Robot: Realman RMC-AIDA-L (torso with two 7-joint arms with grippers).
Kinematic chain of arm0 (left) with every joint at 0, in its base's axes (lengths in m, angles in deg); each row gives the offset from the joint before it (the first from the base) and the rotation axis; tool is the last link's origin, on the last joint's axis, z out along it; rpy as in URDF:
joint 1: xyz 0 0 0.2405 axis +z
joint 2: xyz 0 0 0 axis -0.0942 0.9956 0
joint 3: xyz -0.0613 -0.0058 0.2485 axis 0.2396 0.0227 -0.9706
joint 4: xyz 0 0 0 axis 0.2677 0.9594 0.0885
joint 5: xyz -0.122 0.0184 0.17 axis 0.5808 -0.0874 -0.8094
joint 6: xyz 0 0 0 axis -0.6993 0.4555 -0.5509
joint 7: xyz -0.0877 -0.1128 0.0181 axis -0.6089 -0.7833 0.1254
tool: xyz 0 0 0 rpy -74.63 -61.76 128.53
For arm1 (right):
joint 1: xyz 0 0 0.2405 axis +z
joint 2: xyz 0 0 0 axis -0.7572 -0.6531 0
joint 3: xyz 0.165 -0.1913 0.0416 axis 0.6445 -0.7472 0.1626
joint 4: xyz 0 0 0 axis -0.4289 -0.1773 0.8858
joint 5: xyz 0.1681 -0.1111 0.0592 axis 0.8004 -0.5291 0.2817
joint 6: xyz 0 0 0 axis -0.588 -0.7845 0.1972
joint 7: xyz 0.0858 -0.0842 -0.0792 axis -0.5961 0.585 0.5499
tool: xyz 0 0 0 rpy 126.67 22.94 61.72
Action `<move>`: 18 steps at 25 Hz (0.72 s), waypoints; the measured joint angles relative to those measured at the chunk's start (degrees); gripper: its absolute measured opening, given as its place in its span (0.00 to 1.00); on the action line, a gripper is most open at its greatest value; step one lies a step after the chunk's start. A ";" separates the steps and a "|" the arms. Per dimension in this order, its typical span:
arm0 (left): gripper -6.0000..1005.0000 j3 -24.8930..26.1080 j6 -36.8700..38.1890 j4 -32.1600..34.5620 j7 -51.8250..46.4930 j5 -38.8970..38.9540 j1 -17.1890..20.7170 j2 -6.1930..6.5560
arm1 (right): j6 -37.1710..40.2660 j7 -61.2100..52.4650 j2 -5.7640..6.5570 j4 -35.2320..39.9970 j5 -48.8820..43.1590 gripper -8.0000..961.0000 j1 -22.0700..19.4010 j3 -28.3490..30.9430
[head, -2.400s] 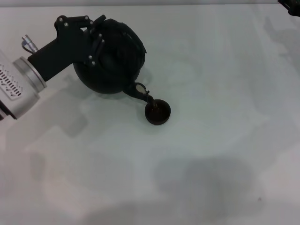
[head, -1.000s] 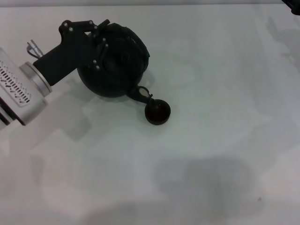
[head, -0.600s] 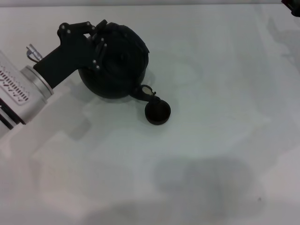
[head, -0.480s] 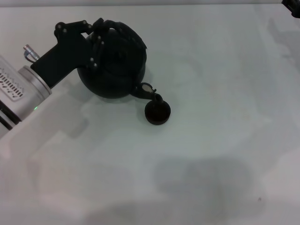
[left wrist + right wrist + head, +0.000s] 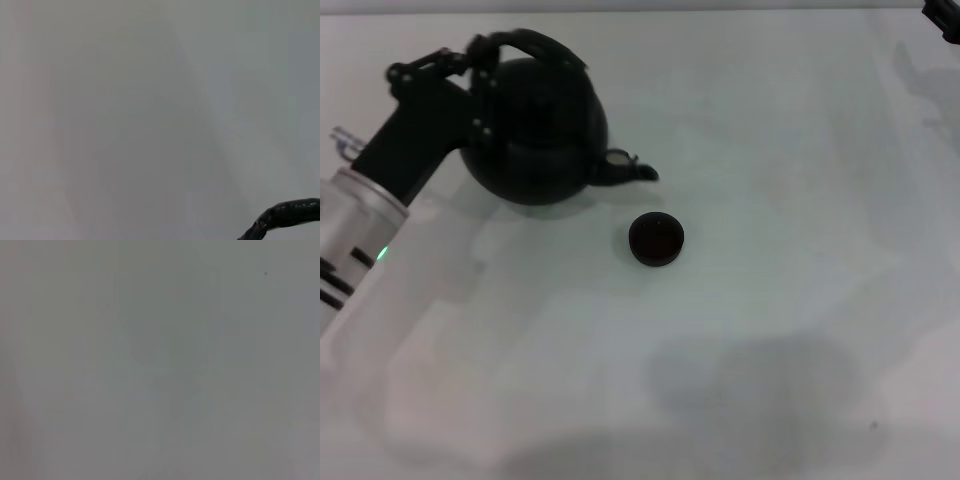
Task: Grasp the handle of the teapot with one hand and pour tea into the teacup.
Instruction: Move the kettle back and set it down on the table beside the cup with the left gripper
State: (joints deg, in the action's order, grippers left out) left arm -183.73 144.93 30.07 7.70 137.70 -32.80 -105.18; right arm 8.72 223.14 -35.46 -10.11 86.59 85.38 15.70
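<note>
Teapot (image 5: 532, 135) now near upright, carried by left pincer (image 5: 478, 62), which is clamped on the handle (image 5: 535, 42) at its left end. Change vs. half a sec ago: pot was tipped fwd with spout over the teacup (image 5: 656, 240); spout (image 5: 632, 171) has since swung up and back, now pointing right, clear of the cup and apart from it. Pot appears lifted off or just at the tabletop (image 5: 770, 200); contact can't be confirmed. Cup unmoved, upright, front-right of the pot; contents not discernible. Judgement: pour stroke looks finished or broken off, arm righting the pot; remaining step prob. set-down and release. No spill marks seen near cup. Left wrist view shows only a bit of the dark handle (image 5: 287, 212) at frame edge. Right pincer (image 5: 945, 20) parked at far right corner, barely in view; fingers open.
</note>
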 joint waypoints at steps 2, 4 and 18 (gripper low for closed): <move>0.10 0.00 0.00 1.64 0.00 3.32 1.42 -0.05 | 0.00 0.00 0.00 0.00 0.00 0.88 -0.01 0.00; 0.10 0.00 0.04 3.02 0.00 5.73 2.70 -0.11 | 0.00 0.00 0.00 0.00 0.00 0.88 -0.02 0.00; 0.10 0.09 0.06 9.16 0.05 14.52 8.52 -0.46 | 0.00 0.00 -0.06 0.07 0.00 0.88 0.41 0.00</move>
State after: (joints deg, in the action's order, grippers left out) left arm -183.63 145.00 39.23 7.75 152.23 -24.29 -105.64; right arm 8.72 223.14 -35.52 -10.04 86.58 85.78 15.70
